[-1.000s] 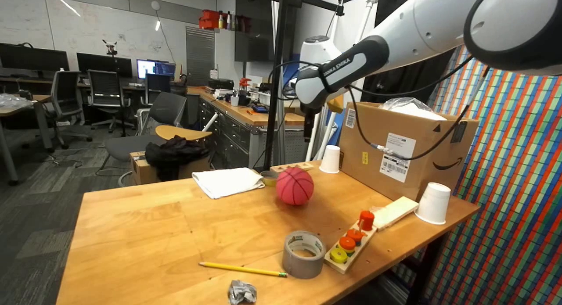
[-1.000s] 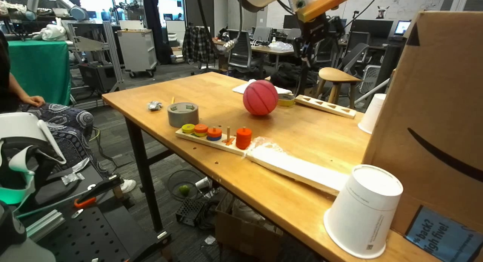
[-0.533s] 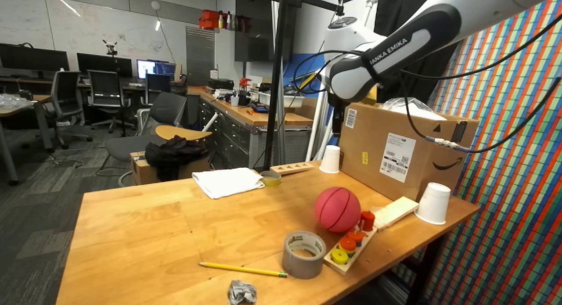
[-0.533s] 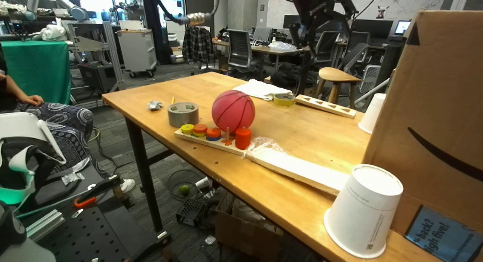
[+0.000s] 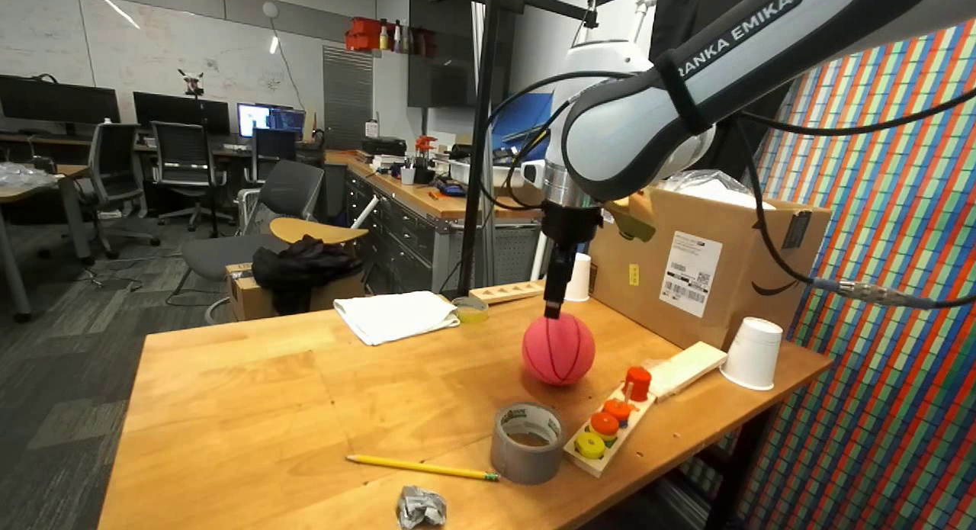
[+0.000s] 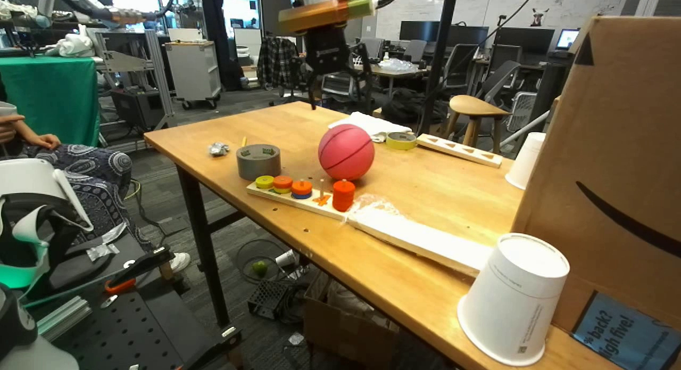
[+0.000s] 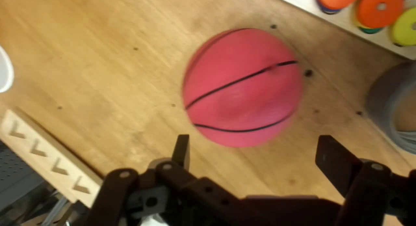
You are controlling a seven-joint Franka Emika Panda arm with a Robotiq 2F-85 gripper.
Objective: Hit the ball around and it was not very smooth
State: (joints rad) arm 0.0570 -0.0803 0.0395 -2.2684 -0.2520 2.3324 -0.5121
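Note:
The pinkish-red ball (image 5: 564, 356) with thin dark lines rests on the wooden table behind the peg toy, showing in both exterior views. From above, the wrist view has the whole ball (image 7: 242, 89) in its middle. My gripper (image 6: 340, 105) hangs higher than the ball, its fingers spread wide with nothing held. In the wrist view the gripper (image 7: 255, 149) shows its fingers at the ball's lower edge in the picture, with bare table between them. A fingertip overlaps the ball's top in an exterior view; whether they touch I cannot tell.
Near the ball are a peg toy (image 5: 602, 432) with coloured discs and a grey tape roll (image 5: 528, 461). A pale plank (image 6: 420, 239), white cups (image 6: 513, 301) and a big cardboard box (image 5: 671, 263) line one side. A yellow tape roll (image 6: 400, 141), cloth (image 5: 396, 316) and pencil (image 5: 423, 467) also lie there.
The ball rolled from near the yellow tape roll to the peg toy, then came partway back. My gripper has come down toward the ball and swung across the exterior views.

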